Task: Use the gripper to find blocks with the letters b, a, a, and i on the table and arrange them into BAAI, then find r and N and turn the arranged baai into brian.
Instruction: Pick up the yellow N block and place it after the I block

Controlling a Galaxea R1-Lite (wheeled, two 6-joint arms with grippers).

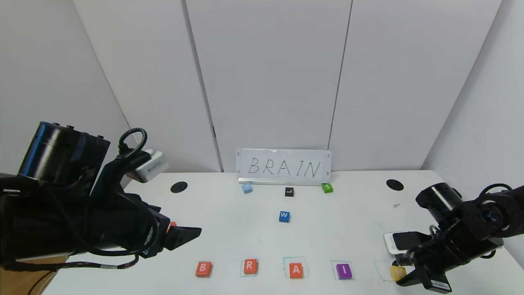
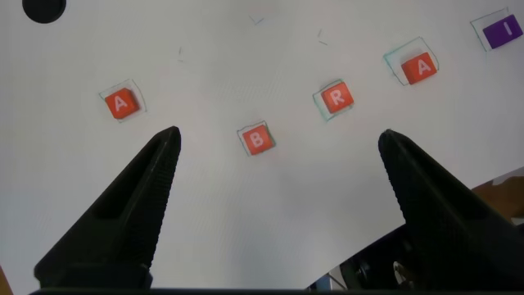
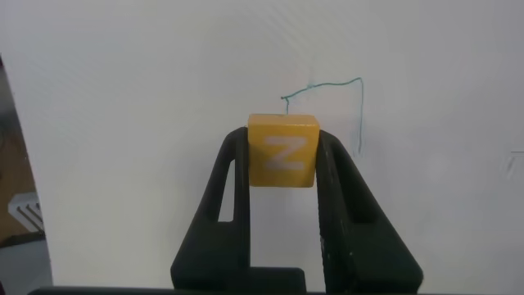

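Along the front of the white table (image 1: 229, 229) lies a row of the blocks: orange B (image 1: 203, 268), orange r (image 1: 250, 266), orange A (image 1: 296, 270) and purple I (image 1: 344, 271), each in a green outline. My right gripper (image 1: 403, 276) is shut on the yellow N (image 1: 397, 272) at the row's right end, over a fifth outline (image 3: 336, 90). In the right wrist view the N (image 3: 282, 151) sits clamped between both fingers (image 3: 232, 164). My left gripper (image 1: 188, 235) hangs open and empty above the table's left part, and its view shows a second A (image 2: 120, 103), B (image 2: 256, 139), r (image 2: 336, 98), A (image 2: 422, 68) and I (image 2: 501, 31).
A sign reading BRAIN (image 1: 283, 167) stands at the back. In front of it lie a light blue block (image 1: 247, 188), a black L block (image 1: 289, 191), a green S block (image 1: 327, 188) and a blue W block (image 1: 284, 216). Two black holes (image 1: 179, 187) (image 1: 394, 184) mark the far table.
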